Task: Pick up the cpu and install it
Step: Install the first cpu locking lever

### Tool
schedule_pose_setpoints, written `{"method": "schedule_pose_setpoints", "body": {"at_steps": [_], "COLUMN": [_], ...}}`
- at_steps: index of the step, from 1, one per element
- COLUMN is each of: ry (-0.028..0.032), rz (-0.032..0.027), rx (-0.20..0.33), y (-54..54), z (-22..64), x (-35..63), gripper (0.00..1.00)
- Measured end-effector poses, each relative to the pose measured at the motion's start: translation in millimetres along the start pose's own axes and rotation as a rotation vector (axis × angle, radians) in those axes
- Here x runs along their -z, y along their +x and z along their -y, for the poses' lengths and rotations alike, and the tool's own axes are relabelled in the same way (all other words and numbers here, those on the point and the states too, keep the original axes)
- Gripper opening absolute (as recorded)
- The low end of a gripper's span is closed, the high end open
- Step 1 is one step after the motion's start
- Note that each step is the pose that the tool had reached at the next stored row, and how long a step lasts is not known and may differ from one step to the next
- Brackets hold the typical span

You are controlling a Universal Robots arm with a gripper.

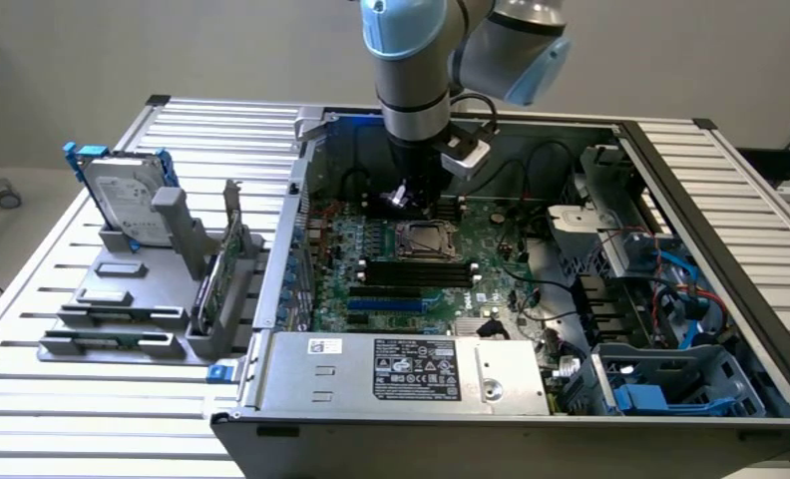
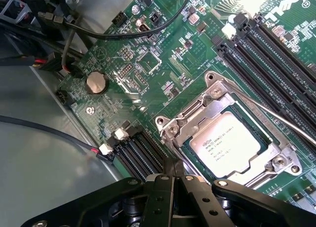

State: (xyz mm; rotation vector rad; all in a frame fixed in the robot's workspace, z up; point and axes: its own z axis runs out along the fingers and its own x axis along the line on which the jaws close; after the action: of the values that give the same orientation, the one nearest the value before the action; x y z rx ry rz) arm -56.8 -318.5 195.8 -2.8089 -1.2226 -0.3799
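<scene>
The gripper (image 2: 176, 180) was seen nearest the wrist camera, its black fingers (image 2: 163, 197) drawn fully together with nothing held between them. Just beyond the fingertips the cpu (image 2: 225, 143) was found seated flat in the socket frame (image 2: 212, 96) on the green motherboard (image 2: 148, 64). It was judged to be light, stiff and fragile, with a smooth metal top likely to be slippery; the safest hold was judged to be across two opposite edges, kept level, and never on the underside. The chip was seen as a small flat square with a pale silver-grey lid, faint printed lettering and a thin light rim, bordered by the bright metal frame with screws at its corners. Beside it the dark memory slots (image 2: 276, 54) were ranged. Farther off, in the exterior view, the open computer case (image 1: 714, 190) was seen lying on a slatted table (image 1: 103, 399).
</scene>
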Motion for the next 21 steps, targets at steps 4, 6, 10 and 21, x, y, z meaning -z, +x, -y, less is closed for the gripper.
{"method": "schedule_pose_setpoints", "body": {"at_steps": [4,6,10,21], "ry": [0.0028,0.0075,0.0214,0.0403], "rz": [-0.0031,-0.0079,-0.0235,-0.0443], "rx": [-0.001,-0.002,-0.006,-0.012], "y": [-0.5,-1.7,-5.1,-17.7], "z": [0.6,2.1,6.3,22.4], "x": [1.0,2.4,4.8,19.5], "gripper": [0.11,0.11,0.11,0.11]}}
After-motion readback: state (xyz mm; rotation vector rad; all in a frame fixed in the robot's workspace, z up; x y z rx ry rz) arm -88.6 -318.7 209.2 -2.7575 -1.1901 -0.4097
